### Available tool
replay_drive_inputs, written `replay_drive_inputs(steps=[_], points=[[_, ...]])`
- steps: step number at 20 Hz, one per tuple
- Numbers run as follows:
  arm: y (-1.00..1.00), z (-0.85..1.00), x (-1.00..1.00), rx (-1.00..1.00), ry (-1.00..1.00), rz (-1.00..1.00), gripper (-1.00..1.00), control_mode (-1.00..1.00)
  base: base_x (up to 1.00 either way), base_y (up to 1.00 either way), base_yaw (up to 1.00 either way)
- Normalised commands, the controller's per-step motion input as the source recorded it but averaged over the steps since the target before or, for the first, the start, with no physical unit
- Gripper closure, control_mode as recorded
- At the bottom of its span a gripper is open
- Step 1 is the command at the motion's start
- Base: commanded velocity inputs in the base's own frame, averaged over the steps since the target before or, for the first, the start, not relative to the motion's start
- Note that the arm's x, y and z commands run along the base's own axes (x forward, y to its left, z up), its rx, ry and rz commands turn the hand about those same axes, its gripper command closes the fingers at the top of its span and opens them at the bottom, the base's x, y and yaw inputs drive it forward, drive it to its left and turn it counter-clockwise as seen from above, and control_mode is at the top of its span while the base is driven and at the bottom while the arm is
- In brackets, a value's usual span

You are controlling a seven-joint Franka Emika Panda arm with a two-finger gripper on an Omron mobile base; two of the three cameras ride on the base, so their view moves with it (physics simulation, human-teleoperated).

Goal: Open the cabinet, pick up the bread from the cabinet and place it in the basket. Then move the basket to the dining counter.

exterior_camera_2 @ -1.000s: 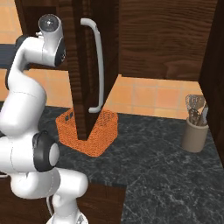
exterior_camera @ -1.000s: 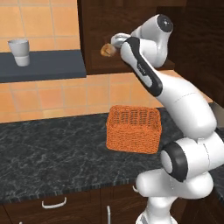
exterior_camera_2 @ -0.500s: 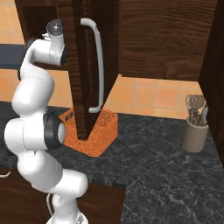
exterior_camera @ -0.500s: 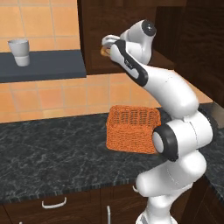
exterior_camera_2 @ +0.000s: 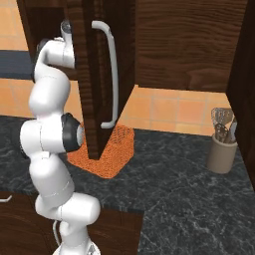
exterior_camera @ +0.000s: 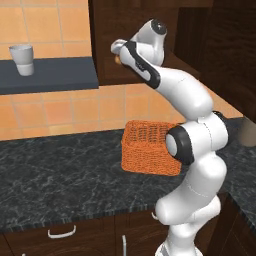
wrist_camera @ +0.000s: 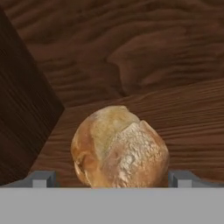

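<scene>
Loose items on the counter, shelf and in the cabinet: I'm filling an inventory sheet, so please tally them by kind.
Bread roll: 1
Orange wicker basket: 1
White cup: 1
Utensil holder: 1
Total: 4

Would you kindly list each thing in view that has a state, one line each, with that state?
cabinet: door swung open.
bread: lying on the cabinet shelf, between the pincer's fingertips, not yet gripped.
pincer: open, fingertips either side of the bread.
basket: upright on the black speckled counter, no bread in it.
cup: upright on the dark shelf.
utensil holder: upright, utensils standing in it.
</scene>
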Motion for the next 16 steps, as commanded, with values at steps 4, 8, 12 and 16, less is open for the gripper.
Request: replay_drive_inputs(steps=[4,8,12,16], points=[[0.16,-0.07,0.31,0.0,0.02,0.01,-1.0,-1.0,0.0,0.0,0.0],[0.02,-0.17,0.05,0.0,0.0,0.01,-1.0,-1.0,0.0,0.0,0.0],[0.01,-0.62,0.0,-0.03,-0.02,0.0,-1.0,-1.0,0.0,0.0,0.0],[0.0,-0.79,0.26,-0.02,-0.15,0.0,1.0,-1.0,0.0,0.0,0.0]])
